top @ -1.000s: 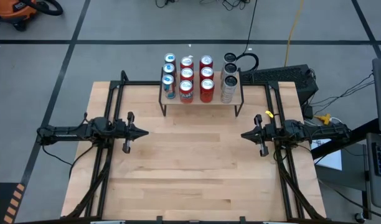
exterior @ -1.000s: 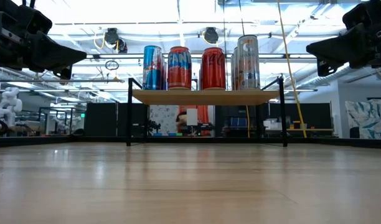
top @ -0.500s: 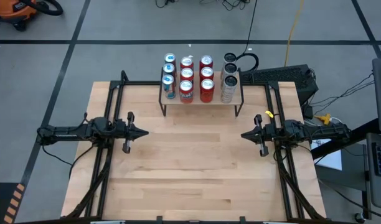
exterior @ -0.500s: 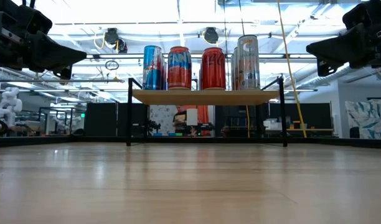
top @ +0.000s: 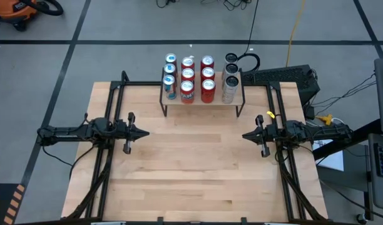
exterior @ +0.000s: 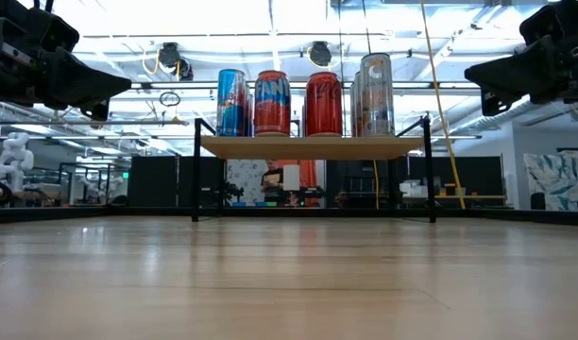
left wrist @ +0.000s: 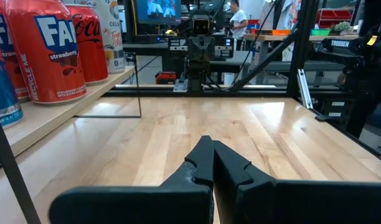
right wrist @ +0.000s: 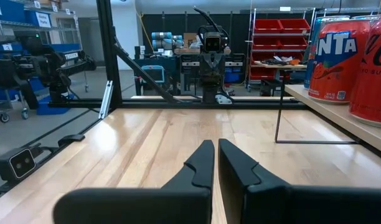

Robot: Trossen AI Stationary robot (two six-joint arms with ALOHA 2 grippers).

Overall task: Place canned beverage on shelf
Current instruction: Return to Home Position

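Left gripper [top: 145, 132] hangs at the middle left of the high view, its fingers pressed together on nothing, pointing toward the centre of the wooden tabletop [top: 191, 169]. At the middle right, the right gripper [top: 245, 135] mirrors it, jaws likewise closed and empty. Both sit well apart from the shelf [top: 203, 102], which stands at the upper middle of the frame against the table's far edge.

Twelve cans [top: 188, 76] stand upright on the shelf in four files of three: blue cans [top: 170, 80] at the picture's left, two files of red cans [top: 207, 79] in the middle, and taller silver cans [top: 229, 81] at the right. No can stands on the tabletop, so the placing looks finished.

Such cans probably handle as stiff but thin-walled cylinders, fairly heavy if full, with smooth painted sides that can slip. A hold across the mid-body, jaws squarely on opposite sides, seems safest; too hard a squeeze could dent them. The tall silver ones would likely tip more readily, and neighbours stand so close that fingers have little room between files.

From the low view only the front can of each file shows fully; those behind are mostly hidden. Each wrist view cuts the cans off at the frame edge. Whether any can is full cannot be told.
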